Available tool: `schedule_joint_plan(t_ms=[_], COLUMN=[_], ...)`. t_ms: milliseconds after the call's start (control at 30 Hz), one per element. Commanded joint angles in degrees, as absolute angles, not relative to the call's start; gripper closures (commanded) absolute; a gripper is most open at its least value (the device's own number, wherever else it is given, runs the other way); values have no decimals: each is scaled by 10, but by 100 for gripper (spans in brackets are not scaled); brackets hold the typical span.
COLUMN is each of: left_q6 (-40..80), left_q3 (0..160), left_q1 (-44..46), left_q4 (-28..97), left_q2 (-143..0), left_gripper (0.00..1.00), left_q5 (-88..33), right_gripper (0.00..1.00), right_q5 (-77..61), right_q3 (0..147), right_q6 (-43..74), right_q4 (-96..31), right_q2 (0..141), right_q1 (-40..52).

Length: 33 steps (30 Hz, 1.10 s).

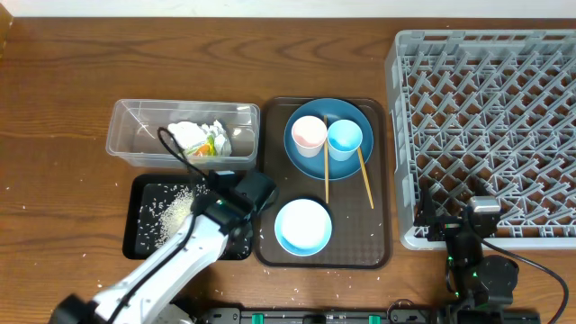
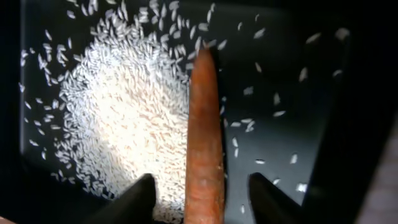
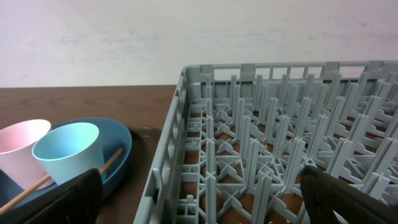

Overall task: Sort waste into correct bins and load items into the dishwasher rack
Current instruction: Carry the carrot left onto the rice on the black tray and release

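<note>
Right now the left gripper [image 2: 200, 182] hangs over the black tray [image 1: 144, 193], which sits at about 8 o'clock on the table. Its two dark fingers stand partly apart. The carrot piece [image 2: 204, 124] runs lengthways through the gap with a sliver of space on either side, so neither finger grips it. Whether it rests on the tray floor cannot be told. At the carrot's 9 o'clock side lies a thick heap of rice grains [image 2: 124, 112], and loose grains are scattered across the rest of the tray.

Just beyond the black tray, at 10 o'clock, is the clear tub [image 1: 135, 135]. It holds the crumpled white paper [image 1: 191, 135], with the green-yellow wrapper [image 1: 213, 144] beside it.

The brown serving tray [image 1: 378, 225] is at the table's centre. At its 12 o'clock end lies the blue plate [image 1: 355, 112], carrying the pink cup [image 1: 309, 133] and the light-blue cup [image 1: 345, 138], which touch each other. The two chopsticks [image 1: 326, 175] lean off the plate toward 6 o'clock. The white bowl [image 1: 303, 225] stands upright at the tray's 6 o'clock end.

The dishwasher rack [image 1: 486, 117] fills the 3 o'clock side. The right gripper [image 3: 205, 205] is at its 6 o'clock edge, fingers spread wide with nothing between them.
</note>
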<state>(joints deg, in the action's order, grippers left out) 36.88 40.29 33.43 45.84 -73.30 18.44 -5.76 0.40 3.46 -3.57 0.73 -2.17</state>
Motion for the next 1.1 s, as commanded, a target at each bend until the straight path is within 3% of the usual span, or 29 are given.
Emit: schedule_joint_plan(t_ms=[0,367,733,867,900,1067], left_q6=[359,332,243,236,236,236], left_q3=[420,499,573,573,573,573], left_q1=[332,306,107,63,58,56], left_q4=[461,504,518,518,518,518], left_q2=[-694,-552,-544,-546,-546,-546], left_gripper=[45,45,45,31,22,15], left_q5=[196,93,-92,-90,-90,-90], right_gripper=[1,1,1,1,1,1], right_q5=[-58,-58,-58,-58,-58,-58], right_q3=[3,3,3,3,3,3], right_q6=[36,36,36,36,36,36], right_q4=[-37,-37,-37,-37,-37,-37], right_q2=[5,5,5,5,5,5], right_q1=[-24,-24,-24,-24,-24,-24])
